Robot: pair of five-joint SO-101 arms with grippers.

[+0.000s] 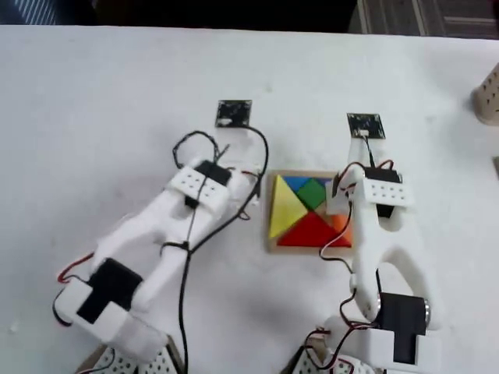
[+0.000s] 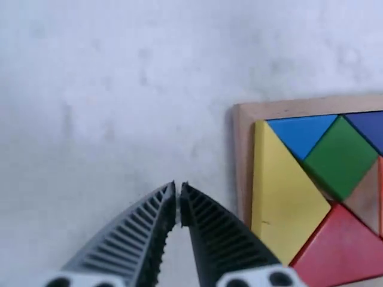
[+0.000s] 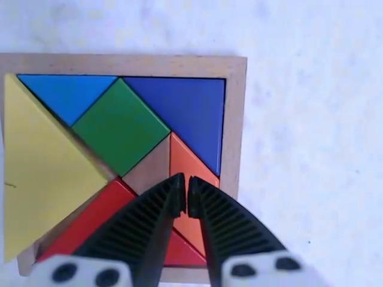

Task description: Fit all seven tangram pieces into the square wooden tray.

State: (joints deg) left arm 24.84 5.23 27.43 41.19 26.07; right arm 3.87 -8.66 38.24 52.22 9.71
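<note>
A white table (image 1: pixel 93 93) spreads under even light. Beyond its far edge runs a dark strip (image 1: pixel 218 12), with grey ribbed flooring (image 1: pixel 421 15) past the far right corner. A tan perforated block (image 1: pixel 487 97) stands at the table's right edge.

Several tangram pieces (image 3: pixel 119 125) in tray (image 3: pixel 234 119), right tool (image 3: pixel 184 179) above them, left tool (image 2: pixel 178 186) over table (image 2: pixel 119 89) beside tray

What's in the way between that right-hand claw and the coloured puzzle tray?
Nothing visible stands between them. The right gripper, its jaws together and empty, hangs directly over the tray, just by the orange piece.
</note>
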